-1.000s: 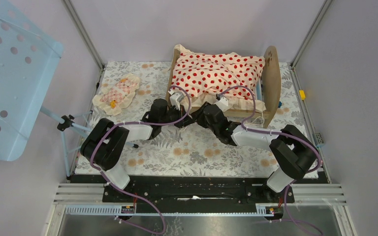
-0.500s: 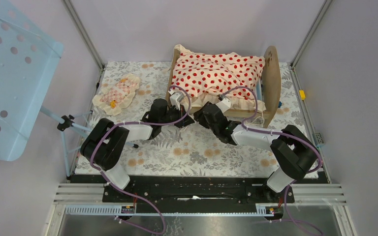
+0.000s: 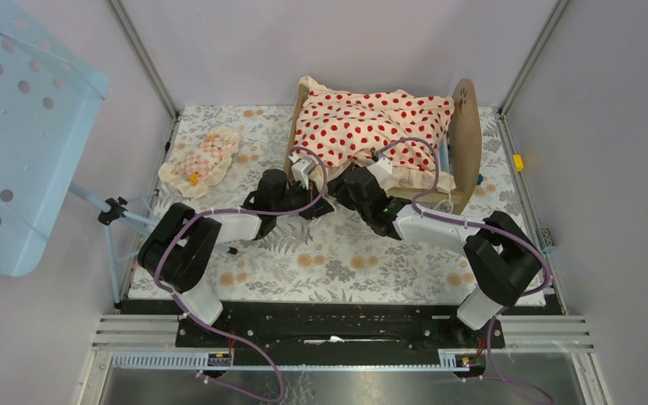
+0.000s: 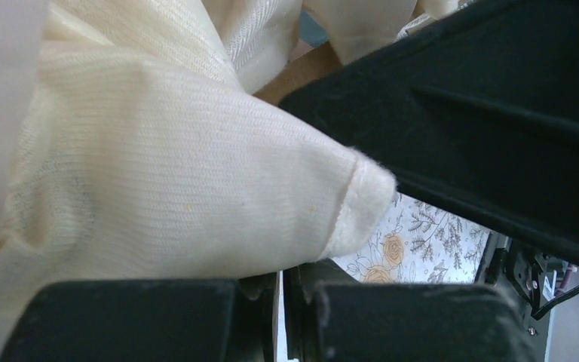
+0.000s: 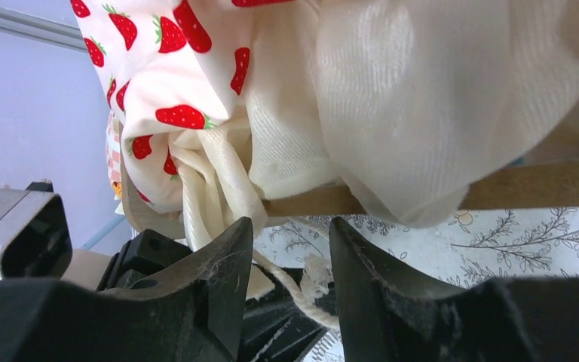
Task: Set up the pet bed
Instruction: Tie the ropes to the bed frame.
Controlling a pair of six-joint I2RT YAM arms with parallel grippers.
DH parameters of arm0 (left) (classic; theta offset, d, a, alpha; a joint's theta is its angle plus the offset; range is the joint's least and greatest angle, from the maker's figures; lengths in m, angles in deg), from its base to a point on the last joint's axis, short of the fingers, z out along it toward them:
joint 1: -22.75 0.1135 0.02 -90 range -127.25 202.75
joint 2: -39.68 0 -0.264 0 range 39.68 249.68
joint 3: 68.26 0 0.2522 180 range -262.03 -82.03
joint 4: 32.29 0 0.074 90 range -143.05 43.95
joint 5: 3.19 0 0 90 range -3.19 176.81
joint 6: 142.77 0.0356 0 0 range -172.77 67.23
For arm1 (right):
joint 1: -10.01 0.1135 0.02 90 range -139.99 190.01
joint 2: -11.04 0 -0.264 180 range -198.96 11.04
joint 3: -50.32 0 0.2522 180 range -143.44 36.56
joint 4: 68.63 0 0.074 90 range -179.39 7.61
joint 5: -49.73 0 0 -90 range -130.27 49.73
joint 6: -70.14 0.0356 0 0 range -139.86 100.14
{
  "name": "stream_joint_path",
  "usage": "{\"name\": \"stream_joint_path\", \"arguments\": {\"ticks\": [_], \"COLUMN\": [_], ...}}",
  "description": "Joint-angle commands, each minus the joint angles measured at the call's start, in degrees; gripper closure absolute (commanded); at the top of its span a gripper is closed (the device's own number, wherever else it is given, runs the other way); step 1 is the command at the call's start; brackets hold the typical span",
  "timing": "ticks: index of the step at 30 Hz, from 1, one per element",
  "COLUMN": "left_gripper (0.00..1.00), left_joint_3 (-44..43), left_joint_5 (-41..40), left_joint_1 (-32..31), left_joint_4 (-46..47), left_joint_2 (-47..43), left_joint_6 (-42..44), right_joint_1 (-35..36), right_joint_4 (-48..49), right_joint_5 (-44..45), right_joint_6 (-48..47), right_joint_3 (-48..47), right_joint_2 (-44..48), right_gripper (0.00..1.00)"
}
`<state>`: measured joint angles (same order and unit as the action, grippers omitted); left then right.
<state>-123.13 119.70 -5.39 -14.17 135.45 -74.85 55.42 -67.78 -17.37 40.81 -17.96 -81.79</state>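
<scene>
Standing at the upper middle of the top view, the pet bed [image 3: 466, 135] lies along the far side of the floral tablecloth [image 3: 329, 253], its rounded wooden headboard to the right. A cream blanket [image 3: 371, 122] with a red print (up close the marks are small strawberries) is heaped over it and hides nearly the whole top. The blanket's plain cream ruffle spills over the near rail. Both arms reach in to the bed's near left corner and almost meet there, around the centre of the frame. The left gripper [image 4: 280, 290] sits at the bottom of its own wrist view with its jaws clenched, only a thin slit showing between them. A fold of the cream ruffle bulges right above the fingers; whether any cloth is pinched between them I cannot tell. The right gripper [image 5: 292, 241] has its jaws released, with a clear gap between the two black fingers. They sit just below the wooden rail, with the bunched ruffle hanging just above the left-hand one. A thin white cord [image 5: 294, 283] runs across the gap lower down. A small pink checked pillow [image 3: 201, 160] lies apart from the bed, at the left of the cloth. A pale blue perforated panel [image 3: 17, 126] fills the upper left of the top view.
</scene>
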Motion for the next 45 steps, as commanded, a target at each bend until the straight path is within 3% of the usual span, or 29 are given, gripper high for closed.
{"name": "stream_joint_path", "arguments": {"ticks": [1, 20, 23, 34, 36, 45], "left_gripper": [1.0, 1.0, 1.0, 1.0, 1.0, 0.69], "left_joint_3": [0.32, -1.22, -1.43, -0.96, -0.79, 0.45], "left_joint_5": [2.32, 1.48, 1.33, 1.35, 1.39, -0.74], "left_joint_1": [-0.25, -0.25, -0.25, -0.25, -0.25, -0.25], "left_joint_4": [3.99, 3.76, 3.72, 3.8, 3.76, -1.49], "left_joint_2": [0.06, 0.89, 0.91, 0.7, 0.57, -3.1], "left_joint_6": [0.68, 0.21, 0.05, -0.15, -0.15, 2.6], "right_joint_1": [-0.73, -0.76, -0.69, -0.71, -0.67, -0.71], "right_joint_4": [-2.78, -4.29, -3.83, -4.6, -5.11, -8.52], "right_joint_5": [-1.45, -7.17, -7.8, -6.83, -5.82, 0.38], "right_joint_6": [-0.02, 2.06, 2.49, 3.14, 3.25, 0.94], "right_joint_3": [-4.01, -2.92, -2.48, -1.64, -1.56, -1.74], "right_joint_2": [-2.42, -3.06, -3.12, -2.56, -2.4, -1.0], "right_gripper": [0.51, 0.58, 0.64, 1.0, 1.0, 1.0]}}
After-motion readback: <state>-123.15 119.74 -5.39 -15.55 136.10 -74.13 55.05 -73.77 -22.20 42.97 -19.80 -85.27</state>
